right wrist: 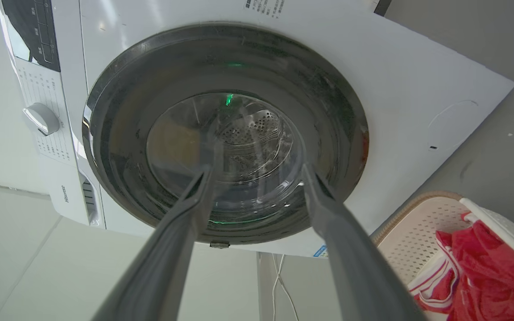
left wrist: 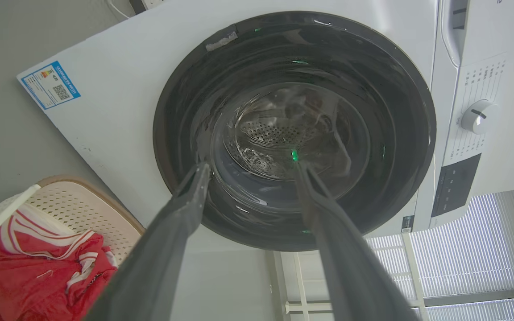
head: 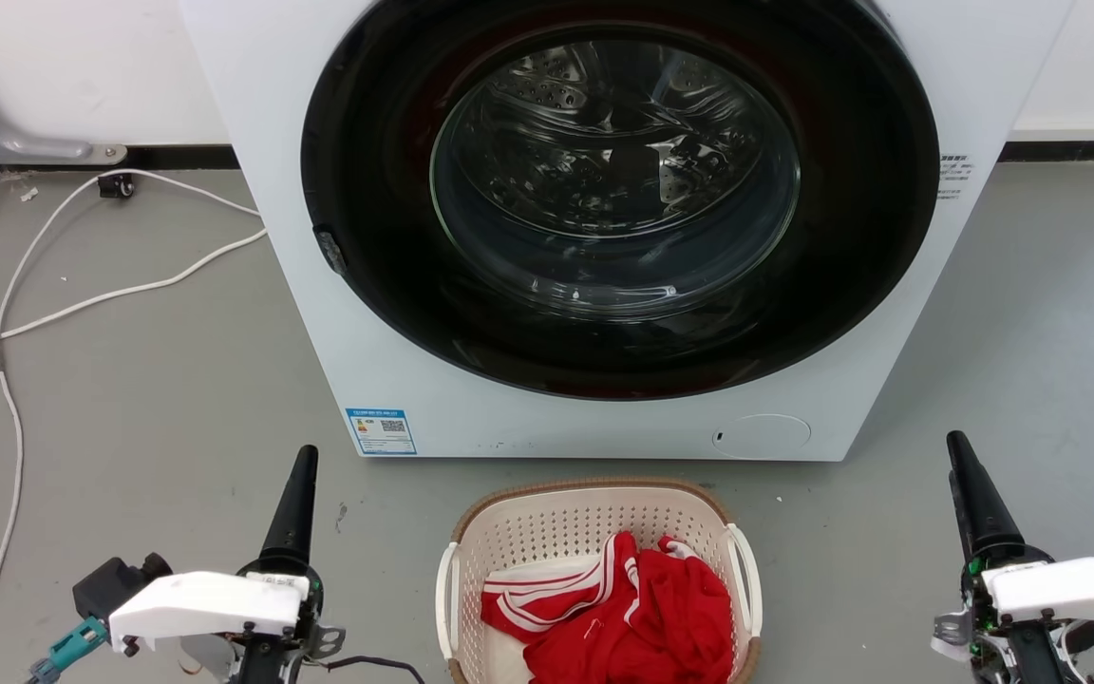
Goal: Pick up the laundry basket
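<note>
– Laundry basket (head: 556, 532): where does it stand, taking the washer as the mark?

– Begin with the washer (head: 604, 427), the biggest thing: a white front-loader on the grey floor (head: 129, 408). Its round dark door (head: 615, 180) takes up most of the front, and the steel drum shows through the glass. The basket sits on the floor just in front of the washer, under the door. It is close to the front panel, though I cannot tell whether they touch. It is cream, with perforated walls, a brown rim and a white loop handle (head: 447, 598) on each side.

– Anything in it?

– A crumpled red garment (head: 647, 622) with white stripes, heaped toward the side away from the washer.

– And the claws?

– Both point at the washer's door. The left claw (left wrist: 251, 166) is off the washer's left front corner and the right claw (right wrist: 257, 169) off its right. The basket lies between them, well apart from each. Both claws are released, fingers spread, with nothing between them.

– Smaller things?

– A white cable (head: 129, 290) trails over the floor to the left of the washer. A small blue label (head: 381, 431) is stuck low on the left of its front.
</note>
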You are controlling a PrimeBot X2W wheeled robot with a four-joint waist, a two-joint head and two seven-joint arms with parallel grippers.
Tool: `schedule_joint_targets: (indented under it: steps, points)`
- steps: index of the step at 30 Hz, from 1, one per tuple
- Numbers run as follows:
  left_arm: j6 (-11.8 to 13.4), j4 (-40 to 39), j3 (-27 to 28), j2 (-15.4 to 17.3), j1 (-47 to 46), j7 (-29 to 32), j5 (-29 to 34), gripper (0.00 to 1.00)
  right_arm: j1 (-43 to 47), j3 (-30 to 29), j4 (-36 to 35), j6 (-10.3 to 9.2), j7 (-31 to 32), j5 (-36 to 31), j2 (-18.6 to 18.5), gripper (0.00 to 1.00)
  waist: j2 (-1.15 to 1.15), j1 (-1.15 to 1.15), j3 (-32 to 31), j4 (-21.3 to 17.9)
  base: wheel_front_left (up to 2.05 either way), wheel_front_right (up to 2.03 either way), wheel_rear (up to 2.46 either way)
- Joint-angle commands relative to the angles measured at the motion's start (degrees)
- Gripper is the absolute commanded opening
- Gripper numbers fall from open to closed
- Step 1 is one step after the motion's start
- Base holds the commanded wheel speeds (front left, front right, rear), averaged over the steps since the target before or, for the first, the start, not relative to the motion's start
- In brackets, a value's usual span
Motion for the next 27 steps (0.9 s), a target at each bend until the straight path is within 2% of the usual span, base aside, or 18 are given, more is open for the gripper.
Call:
schedule_joint_targets:
  steps: [1, 9, 27]
  points:
    - [-0.14, -1.67, -0.53, 0.26, -1.8, -0.81, 4.16, 1.0, -0.95, 0.08, -1.54, 0.0, -0.8, -5.14, -0.37, 1.0, 0.0, 0.0, 0.06, 0.02, 0.0, 0.0, 0.0]
    - [0.16, -2.7, -2.76, 0.22, -1.88, -2.62, 15.64, 1.0, -0.71, -0.53, -3.14, 0.01, -2.63, -20.3, 0.04, 1.0, 0.0, 0.0, 0.15, 0.12, 0.0, 0.0, 0.0]
    - [1.89, -3.58, -7.2, 1.0, -2.24, -5.93, 33.8, 1.0, 0.54, -0.08, -6.06, 0.01, -3.83, -38.66, 0.44, 1.0, 0.0, 0.0, 0.25, 0.35, 0.0, 0.0, 0.0]
